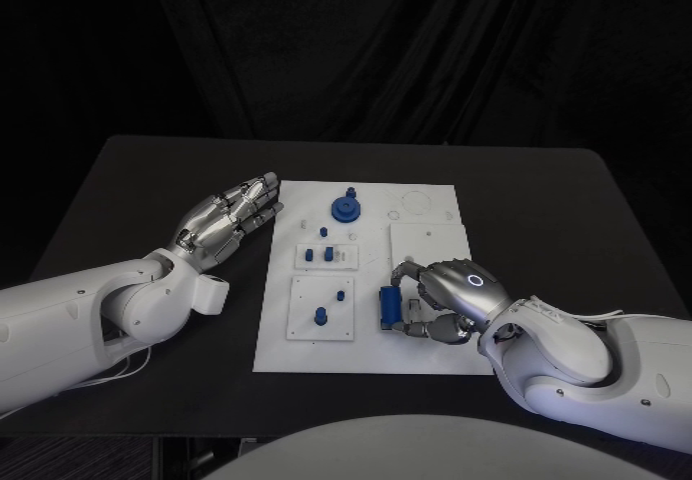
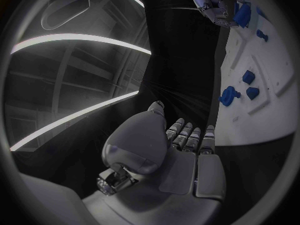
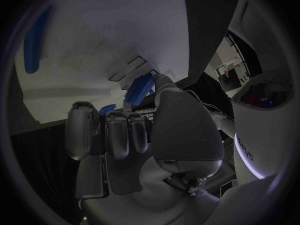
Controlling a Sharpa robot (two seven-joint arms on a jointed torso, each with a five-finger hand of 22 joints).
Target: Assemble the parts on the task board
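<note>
Right hand (image 1: pixel 444 297) sits curled over the near right part of the flat white rectangular task board (image 1: pixel 433 355), fingers wrapped round an elongated blue plastic part (image 1: pixel 387 306) that stands just above the board surface; the right wrist view shows the same blue piece (image 3: pixel 139 89) pinched between thumb and fingers. Right arm comes in from the near right corner, knuckles up. Left hand (image 1: pixel 228 217) is held above the black table (image 1: pixel 130 190) just beside the board's left edge, fingers straight and close together, holding nothing; the left wrist view confirms an empty extended palm (image 2: pixel 181 155). On the board: a round blue gear-like part (image 1: pixel 346 208) near the far edge, a small raised white plate with small blue pegs (image 1: pixel 326 256) mid-left, a second raised white plate with two blue pieces (image 1: pixel 323 312) near-left, and a plain white rectangular panel (image 1: pixel 433 240) far-right. Faint circular outlines (image 1: pixel 413 203) mark the far right corner. Bare table lies all round the board, widest at the sides.
</note>
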